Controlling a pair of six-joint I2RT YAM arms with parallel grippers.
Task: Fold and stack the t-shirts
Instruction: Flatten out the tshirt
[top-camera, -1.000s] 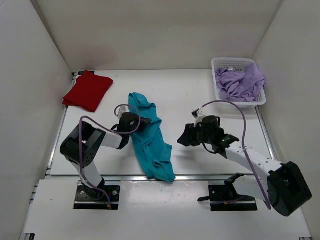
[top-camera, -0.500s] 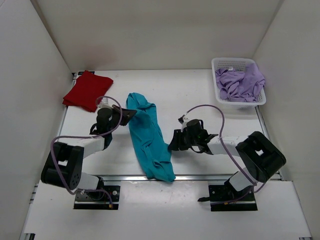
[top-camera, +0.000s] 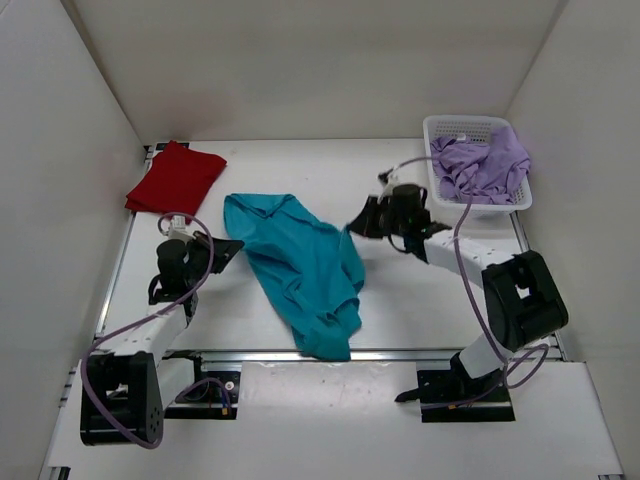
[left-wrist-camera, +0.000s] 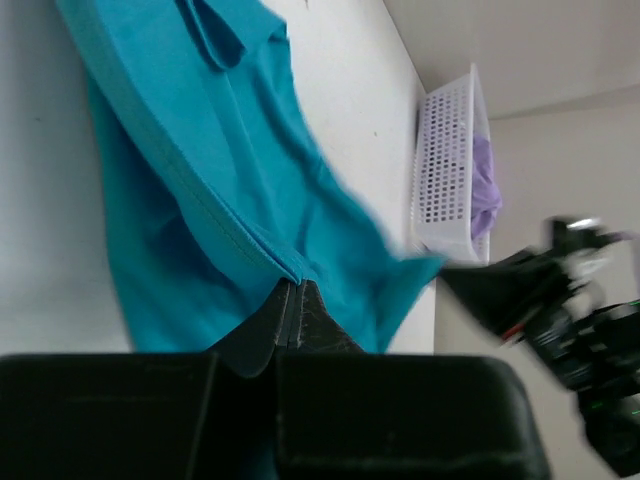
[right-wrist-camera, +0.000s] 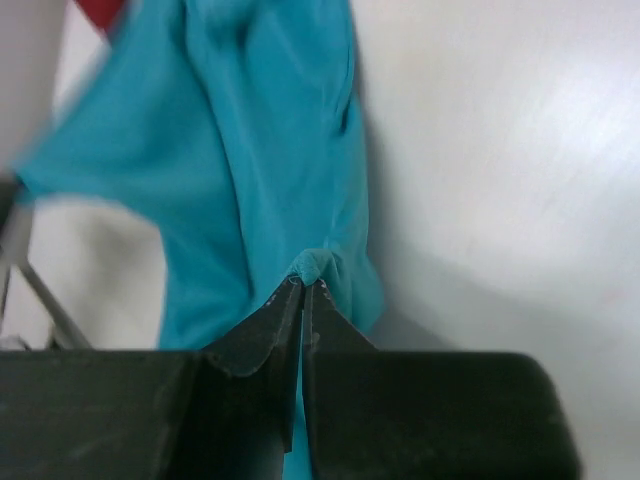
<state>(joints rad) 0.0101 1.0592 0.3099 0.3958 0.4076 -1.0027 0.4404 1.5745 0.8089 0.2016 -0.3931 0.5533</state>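
Note:
The teal t-shirt (top-camera: 300, 262) lies partly spread across the table's middle, stretched between both grippers. My left gripper (top-camera: 236, 244) is shut on its left hem; the left wrist view shows the hem (left-wrist-camera: 200, 170) pinched at the closed tips of that gripper (left-wrist-camera: 290, 285). My right gripper (top-camera: 351, 228) is shut on a bunched bit of the shirt's right edge, seen as teal cloth (right-wrist-camera: 250, 150) at the gripper (right-wrist-camera: 303, 283). The deep red t-shirt (top-camera: 175, 180) lies folded at the back left. The lavender t-shirt (top-camera: 482, 165) is crumpled in the basket.
The white mesh basket (top-camera: 460, 123) stands at the back right, close behind the right arm, and also appears as the basket (left-wrist-camera: 445, 170) in the left wrist view. White walls enclose the table on three sides. The teal shirt's lower end reaches the table's near edge (top-camera: 400, 353).
The right gripper has shut on the teal shirt's right edge and drawn it back. The left gripper has pulled its hem left. The shirt now lies wider.

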